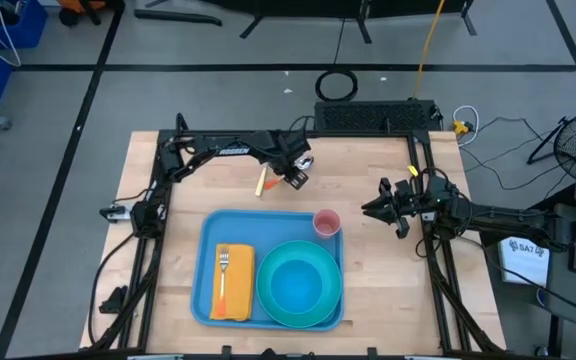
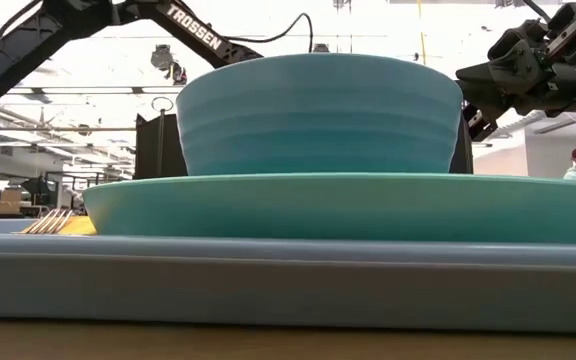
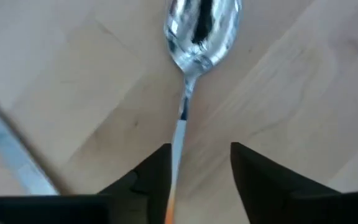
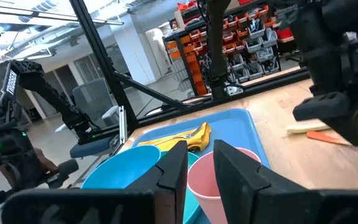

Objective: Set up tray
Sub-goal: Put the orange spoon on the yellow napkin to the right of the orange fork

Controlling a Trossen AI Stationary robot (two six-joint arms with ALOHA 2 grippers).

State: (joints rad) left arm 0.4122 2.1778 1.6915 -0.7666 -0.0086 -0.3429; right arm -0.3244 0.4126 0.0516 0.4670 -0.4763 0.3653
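Note:
The sky-blue tray (image 1: 208,235) lies at the near centre of the table. On it are a yellow napkin (image 1: 238,290) with a fork (image 1: 223,268), a teal plate (image 1: 303,250) with a blue bowl (image 1: 296,290) on it, and a pink cup (image 1: 326,222) at its far right corner. An orange-handled spoon (image 3: 197,31) lies flat on the wood beyond the tray. My left gripper (image 1: 298,180) points down over it, open, with a finger on either side of the stem. My right gripper (image 1: 370,208) waits level at the right, narrowly open and holding nothing (image 4: 201,152). My left gripper stands open over the spoon's thin stem (image 3: 180,134), coming from above with the fingers along the spoon. The stem runs close along the inner side of one finger (image 3: 157,177); whether they touch I cannot tell. The spoon lies on the table.
A yellow-handled piece of cutlery (image 1: 261,189) lies next to the spoon, its grey blade (image 3: 11,155) on the wood. Black frame rails (image 1: 153,215) run along both table sides. Bare wood lies left and right of the tray and along the far edge.

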